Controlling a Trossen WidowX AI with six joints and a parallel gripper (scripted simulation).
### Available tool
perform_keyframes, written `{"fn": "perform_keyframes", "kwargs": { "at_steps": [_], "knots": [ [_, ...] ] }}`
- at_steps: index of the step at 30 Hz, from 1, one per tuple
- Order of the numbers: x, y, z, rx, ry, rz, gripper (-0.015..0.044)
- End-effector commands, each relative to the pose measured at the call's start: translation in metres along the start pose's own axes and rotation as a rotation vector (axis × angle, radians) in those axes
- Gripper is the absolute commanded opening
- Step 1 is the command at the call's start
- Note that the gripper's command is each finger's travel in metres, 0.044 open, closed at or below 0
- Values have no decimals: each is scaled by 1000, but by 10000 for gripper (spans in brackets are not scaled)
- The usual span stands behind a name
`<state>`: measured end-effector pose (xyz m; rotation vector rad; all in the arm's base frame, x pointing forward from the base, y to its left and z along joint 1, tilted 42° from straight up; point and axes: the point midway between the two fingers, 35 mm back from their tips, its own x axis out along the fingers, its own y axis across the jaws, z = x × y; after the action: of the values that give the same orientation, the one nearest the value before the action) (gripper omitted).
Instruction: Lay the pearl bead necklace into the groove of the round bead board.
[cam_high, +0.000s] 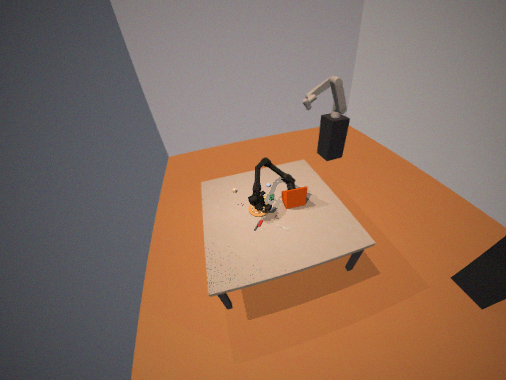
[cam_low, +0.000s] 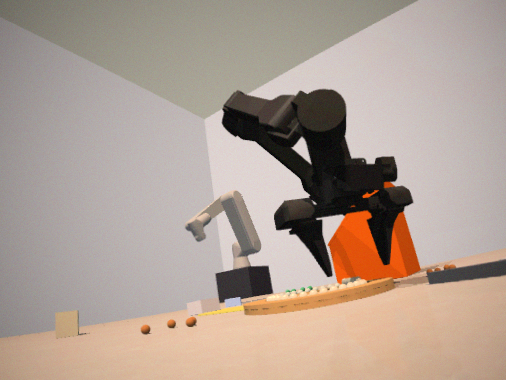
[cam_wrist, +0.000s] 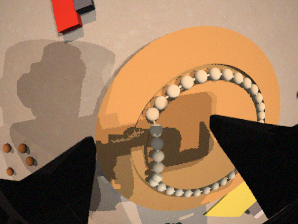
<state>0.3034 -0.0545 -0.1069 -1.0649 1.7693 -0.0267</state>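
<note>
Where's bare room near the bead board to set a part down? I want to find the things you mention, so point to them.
Bare top between the red-and-dark tool (cam_high: 259, 224) (cam_wrist: 66, 17) and the table's front edge (cam_high: 295, 270). Crowded: around the board (cam_high: 258, 214) (cam_low: 320, 303) (cam_wrist: 145, 65), with fingers above and brown beads (cam_low: 171, 324) (cam_wrist: 22, 148) beside it.

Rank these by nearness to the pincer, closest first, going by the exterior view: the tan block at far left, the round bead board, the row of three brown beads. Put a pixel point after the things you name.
1. Round bead board (cam_high: 253, 214) (cam_low: 320, 303) (cam_wrist: 200, 45): just below the pincer (cam_high: 264, 207) (cam_low: 358, 270) (cam_wrist: 153, 132).
2. Three brown beads (cam_high: 240, 204) (cam_low: 171, 324): left of the board in that view.
3. Tan block (cam_high: 234, 190) (cam_low: 67, 324): farther left, beyond the beads.
</note>
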Motion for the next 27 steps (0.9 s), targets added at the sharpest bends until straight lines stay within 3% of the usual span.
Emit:
{"fn": "perform_keyframes", "kwargs": {
  "at_steps": [1,6,27],
  "knots": [
    [-24,-2,-5,-14,-15,-4,256],
    [-23,-2,-6,-15,-14,-4,125],
    [3,-3,-5,-14,-14,-6,120]
  ]
}}
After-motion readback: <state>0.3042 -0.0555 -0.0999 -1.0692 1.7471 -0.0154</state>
